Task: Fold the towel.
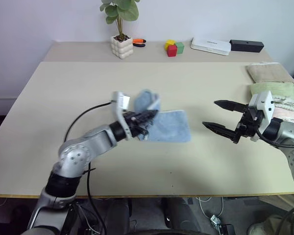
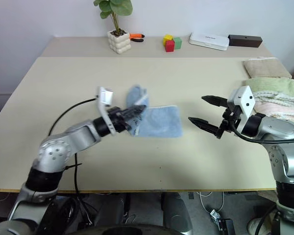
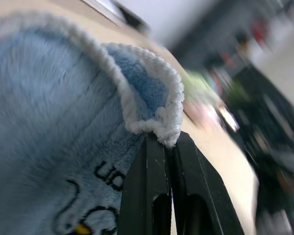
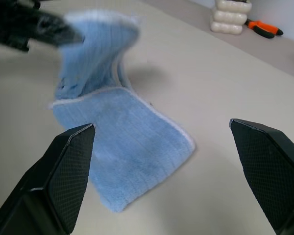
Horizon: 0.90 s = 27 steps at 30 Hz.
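Beige table [image 1: 88, 161] is seen under both arms, w/ a pale wall behind. Nearest, approx. centre of the tabletop, the towel [image 1: 169, 125] is laid partly flat; its left end is lifted and curled over. That raised edge is pinched by the left gripper [image 1: 148, 117], fingers clamped tight on the whitish trim, as confirmed in the left wrist view where the trim is caught between the fingertips [image 3: 152, 161]. The left forearm is held roughly level, reaching in from 8 o'clock and pointed toward 3 o'clock, wrist rolled.

At 3 o'clock of the towel, well apart from it, the right gripper [image 1: 223, 116] is held w/ jaws spread wide, nothing in them, aimed toward 9 o'clock.

Risks, judged: only a thin bit of trim is caught, so the edge could be lost mid-carry and the cloth dropped in a heap. W/ the flat end unpinned, the whole towel might be dragged rather than folded, giving a skewed fold.

Farther off, at 2 o'clock, folded towels [image 1: 277, 90] are stacked by the table edge. Along the far edge a potted plant [image 1: 121, 29], coloured blocks [image 1: 173, 47], a white box [image 1: 210, 46] and a black box [image 1: 246, 46] are lined up.
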Each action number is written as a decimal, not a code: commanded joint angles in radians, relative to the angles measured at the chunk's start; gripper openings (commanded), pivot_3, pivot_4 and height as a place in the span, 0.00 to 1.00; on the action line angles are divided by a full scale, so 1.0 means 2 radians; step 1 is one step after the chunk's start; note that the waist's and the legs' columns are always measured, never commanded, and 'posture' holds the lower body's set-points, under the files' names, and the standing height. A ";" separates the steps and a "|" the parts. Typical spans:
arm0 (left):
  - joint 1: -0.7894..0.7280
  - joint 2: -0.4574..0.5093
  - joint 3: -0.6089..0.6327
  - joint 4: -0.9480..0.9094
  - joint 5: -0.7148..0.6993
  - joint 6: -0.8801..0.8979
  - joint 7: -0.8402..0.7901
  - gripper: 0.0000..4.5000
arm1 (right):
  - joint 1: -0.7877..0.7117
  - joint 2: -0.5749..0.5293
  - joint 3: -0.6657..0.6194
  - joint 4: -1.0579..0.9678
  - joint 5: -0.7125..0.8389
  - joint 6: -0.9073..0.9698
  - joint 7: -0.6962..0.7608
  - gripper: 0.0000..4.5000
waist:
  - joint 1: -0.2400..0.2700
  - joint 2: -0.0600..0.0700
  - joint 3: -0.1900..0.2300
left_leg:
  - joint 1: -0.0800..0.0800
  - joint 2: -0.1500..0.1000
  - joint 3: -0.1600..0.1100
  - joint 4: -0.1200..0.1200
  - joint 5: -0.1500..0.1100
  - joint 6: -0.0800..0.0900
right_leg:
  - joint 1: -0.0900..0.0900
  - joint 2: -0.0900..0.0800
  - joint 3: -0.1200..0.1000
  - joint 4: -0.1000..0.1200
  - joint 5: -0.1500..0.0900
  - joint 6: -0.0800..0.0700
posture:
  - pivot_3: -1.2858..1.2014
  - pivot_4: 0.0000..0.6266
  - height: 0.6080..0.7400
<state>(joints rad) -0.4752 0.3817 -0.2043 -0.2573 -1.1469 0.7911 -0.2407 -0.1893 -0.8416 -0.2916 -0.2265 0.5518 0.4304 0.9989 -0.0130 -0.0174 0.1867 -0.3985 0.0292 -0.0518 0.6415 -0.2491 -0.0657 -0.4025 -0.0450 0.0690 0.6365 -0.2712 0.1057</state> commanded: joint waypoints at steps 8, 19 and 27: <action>-0.072 -0.115 -0.091 0.139 0.193 -0.057 -0.136 0.02 | 0.018 -0.025 -0.057 -0.019 0.000 0.001 -0.023 1.00 | 0.000 0.000 0.000 | -0.003 0.000 -0.001 0.000 0.000 0.000 | -0.001 0.000 0.000 -0.002 0.001 0.002 | 0.52 0.24 1.00; -0.062 -0.155 -0.105 0.187 0.286 -0.044 -0.181 0.85 | 0.015 -0.015 -0.050 -0.031 0.000 0.004 -0.052 1.00 | 0.000 0.000 0.000 | -0.003 0.000 -0.001 0.001 0.000 0.000 | -0.002 0.000 0.000 -0.002 0.002 0.003 | 0.52 0.24 1.00; -0.062 -0.095 -0.054 0.097 0.214 0.013 -0.292 0.98 | -0.026 0.001 -0.015 -0.011 -0.004 -0.004 -0.059 1.00 | -0.003 0.001 0.000 | -0.003 0.000 -0.002 0.001 0.000 0.000 | -0.002 0.000 0.000 -0.001 0.002 0.003 | 0.52 0.24 1.00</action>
<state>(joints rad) -0.5889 0.1785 -0.3598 -0.0054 -0.6598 0.7794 -0.7724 -0.2221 -0.8411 -0.3178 -0.2471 0.5401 0.4392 0.8863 -0.0180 -0.0154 0.1869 -0.4051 0.0286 -0.0552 0.6426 -0.2493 -0.0651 -0.4061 -0.0445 0.0685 0.6339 -0.2677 0.1122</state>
